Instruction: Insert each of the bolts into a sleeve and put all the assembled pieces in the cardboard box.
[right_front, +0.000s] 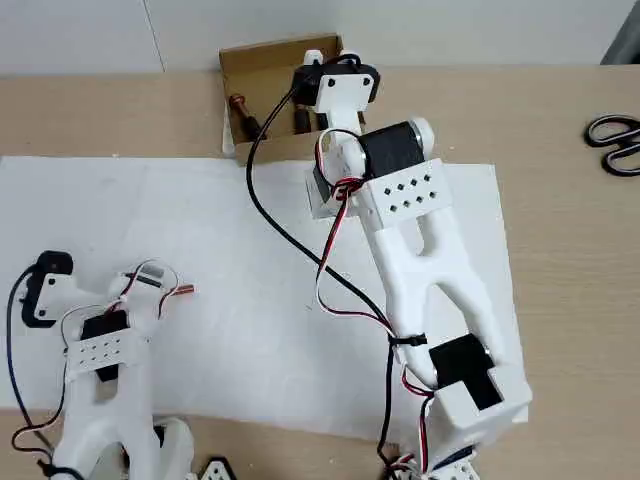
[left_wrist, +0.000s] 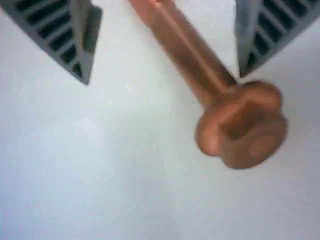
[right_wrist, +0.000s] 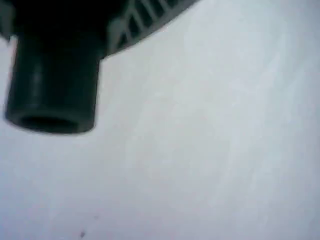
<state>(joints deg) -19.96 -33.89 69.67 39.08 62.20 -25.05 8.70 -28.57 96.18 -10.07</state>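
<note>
We see a white sheet across the middle of the table. The right arm runs from 5 o'clock up toward the box at 12 o'clock, where dark and copper pieces lie inside. The right gripper clamps a black sleeve above the sheet. At 8 o'clock the left gripper stands wide, with a copper bolt lying on the sheet between its fingers.

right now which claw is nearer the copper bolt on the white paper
Left. The left claw is open astride the copper bolt. The right claw is far off at the cardboard box, holding a black sleeve.
</note>
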